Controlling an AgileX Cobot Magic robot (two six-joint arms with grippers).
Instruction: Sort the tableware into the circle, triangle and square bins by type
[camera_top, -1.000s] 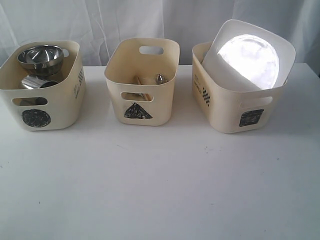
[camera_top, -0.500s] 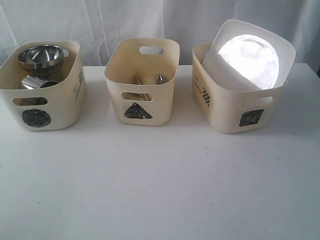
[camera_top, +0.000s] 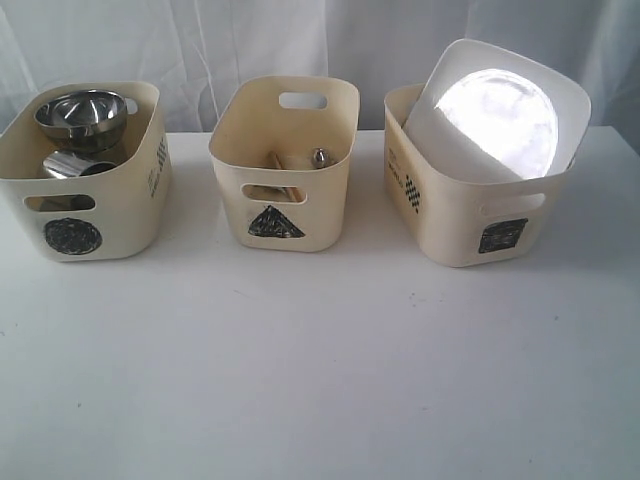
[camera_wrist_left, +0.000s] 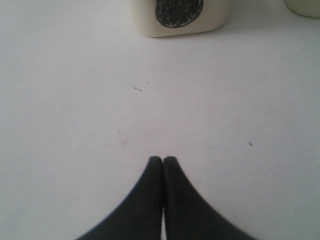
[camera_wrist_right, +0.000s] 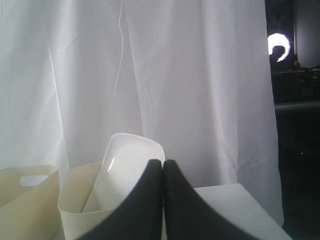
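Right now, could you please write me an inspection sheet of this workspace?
Surface: white table, few tiny dark specks.
Job's things: shiny steel bowl and steel mug in cream plastic circle bin; wooden chopsticks and a steel utensil tip in cream triangle bin; large white rounded plate leaning in cream square bin.
Clutter: nothing seen.
Grippers: left gripper shut, empty, above table; right gripper shut, empty.
Cables: nothing seen.
Surroundings: white curtain behind.

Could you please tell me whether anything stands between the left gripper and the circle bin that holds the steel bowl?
Nothing visible does. In the left wrist view only bare white table lies between the shut left gripper and the circle bin; the steel bowl sits inside that bin.
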